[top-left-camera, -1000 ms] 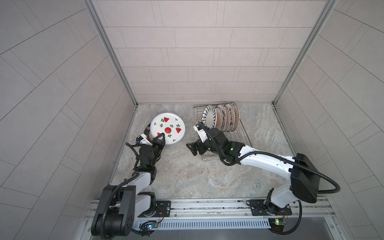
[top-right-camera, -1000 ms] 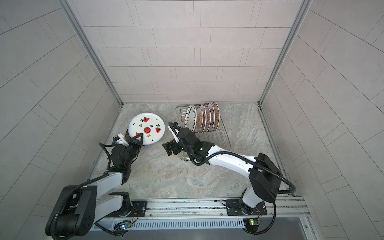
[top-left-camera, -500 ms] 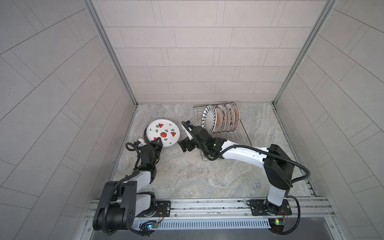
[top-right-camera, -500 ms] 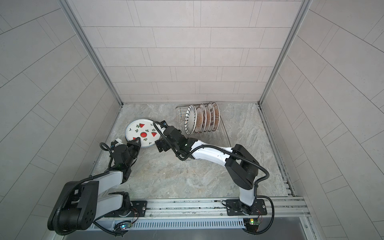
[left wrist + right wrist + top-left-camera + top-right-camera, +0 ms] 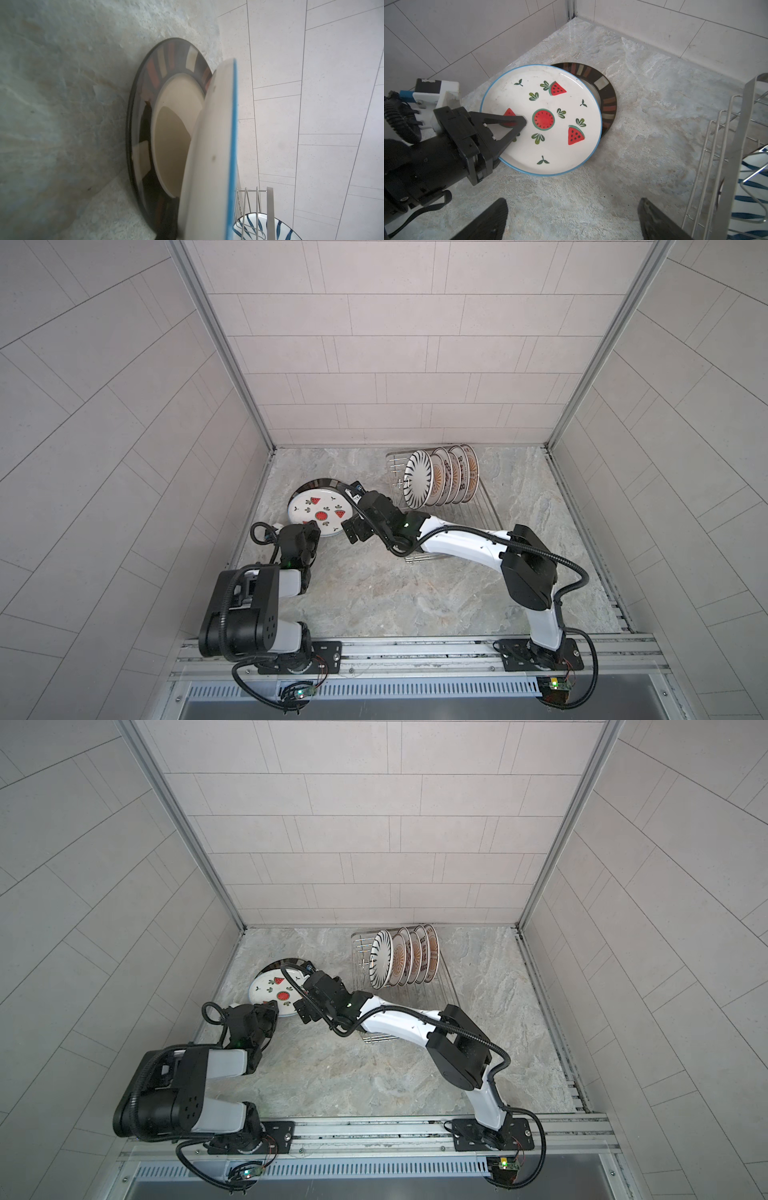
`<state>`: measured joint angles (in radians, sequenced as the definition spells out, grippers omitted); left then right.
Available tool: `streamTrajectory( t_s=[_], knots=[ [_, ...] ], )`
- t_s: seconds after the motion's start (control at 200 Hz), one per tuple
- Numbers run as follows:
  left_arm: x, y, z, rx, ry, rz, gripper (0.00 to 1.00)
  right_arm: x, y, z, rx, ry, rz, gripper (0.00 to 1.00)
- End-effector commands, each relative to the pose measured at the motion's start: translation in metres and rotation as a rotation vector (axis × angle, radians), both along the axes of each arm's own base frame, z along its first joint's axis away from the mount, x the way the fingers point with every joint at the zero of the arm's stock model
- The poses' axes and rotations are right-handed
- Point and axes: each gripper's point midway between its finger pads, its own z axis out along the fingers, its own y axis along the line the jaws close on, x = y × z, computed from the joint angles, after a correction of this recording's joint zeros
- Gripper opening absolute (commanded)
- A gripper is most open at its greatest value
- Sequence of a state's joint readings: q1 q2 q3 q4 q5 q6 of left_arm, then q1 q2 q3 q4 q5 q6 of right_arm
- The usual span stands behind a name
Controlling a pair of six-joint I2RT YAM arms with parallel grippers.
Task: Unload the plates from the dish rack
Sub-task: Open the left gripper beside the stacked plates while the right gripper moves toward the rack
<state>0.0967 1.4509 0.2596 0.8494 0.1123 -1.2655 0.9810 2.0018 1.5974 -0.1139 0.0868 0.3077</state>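
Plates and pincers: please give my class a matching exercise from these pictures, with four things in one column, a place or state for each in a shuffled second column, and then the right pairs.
Things
1. watermelon plate
2. dark-rimmed plate
3. radial-striped plate
4. right pincer

Places or states
A. open, holding nothing
B. upright in the dish rack
C. gripped at its rim by the left pincer
D. flat on the counter, partly covered by another plate

Pairs: 1-C, 2-D, 3-B, 4-A
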Motion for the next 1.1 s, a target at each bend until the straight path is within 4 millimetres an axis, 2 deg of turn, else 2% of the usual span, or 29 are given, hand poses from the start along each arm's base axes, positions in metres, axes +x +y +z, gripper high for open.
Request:
streamTrajectory(
  t_s=[0.0,0.21,0.295,0.425,0.651,0.806,1.096],
  knots=[
    [0.032,0.002,0.052,-0.010,-0.208,-0.011,0.00,0.001,0.001,0.001,-0.004,-0.006,-0.010,1.00],
    [0.040,0.006,0.028,-0.062,-0.167,-0.010,0.02,0.002,0.001,-0.004,-0.005,0.002,-0.024,0.99],
    [0.042,0.005,0.027,-0.073,-0.197,-0.019,0.11,0.002,0.001,-0.004,-0.004,0.002,-0.025,0.99],
    [0.046,0.005,0.015,-0.086,-0.166,-0.028,0.23,0.003,-0.002,-0.004,-0.010,-0.002,-0.034,0.99],
    [0.045,0.009,0.004,-0.070,-0.116,-0.016,0.27,0.004,-0.006,-0.004,-0.019,-0.008,-0.048,0.99],
    [0.047,0.009,0.005,-0.061,-0.095,-0.022,0.31,0.004,-0.007,-0.004,-0.017,-0.009,-0.053,0.99],
    [0.045,0.007,-0.013,-0.051,0.079,-0.046,0.35,0.005,-0.011,-0.006,-0.028,-0.012,-0.068,0.99]
  ],
)
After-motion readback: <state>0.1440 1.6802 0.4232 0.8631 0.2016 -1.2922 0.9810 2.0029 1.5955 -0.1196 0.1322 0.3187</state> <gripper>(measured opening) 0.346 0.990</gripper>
